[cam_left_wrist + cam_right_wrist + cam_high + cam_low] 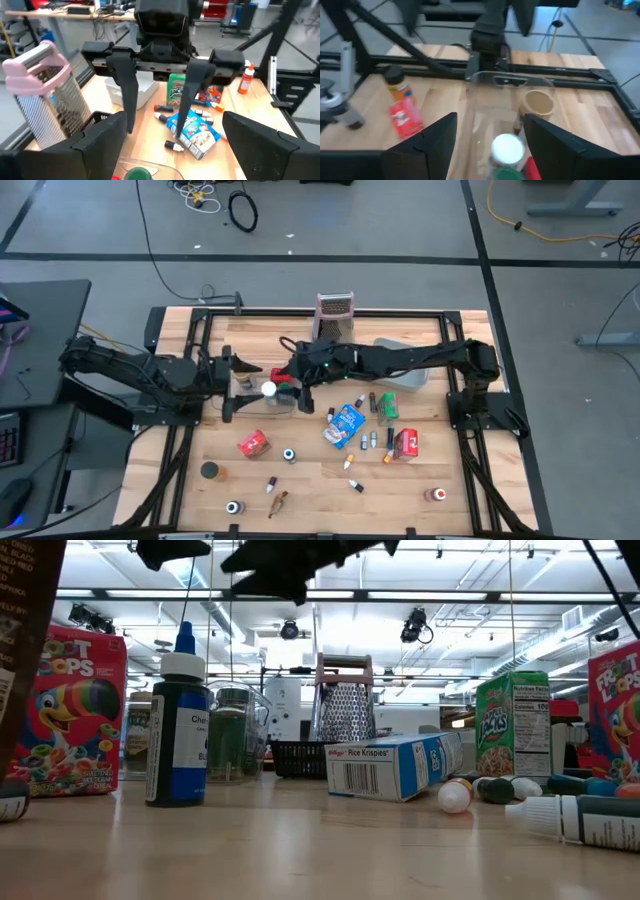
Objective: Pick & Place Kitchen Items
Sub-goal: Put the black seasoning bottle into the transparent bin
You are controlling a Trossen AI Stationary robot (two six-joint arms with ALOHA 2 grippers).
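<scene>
right gripper: dark fingers spread, empty, above clear plastic tub holding white-lidded round jar. left gripper: fingers spread, empty, just beside tub. blue rice-cereal packet: flat mid-table, near small bottles.

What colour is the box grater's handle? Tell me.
Pink; the box grater shows it best in the left wrist view.
</scene>
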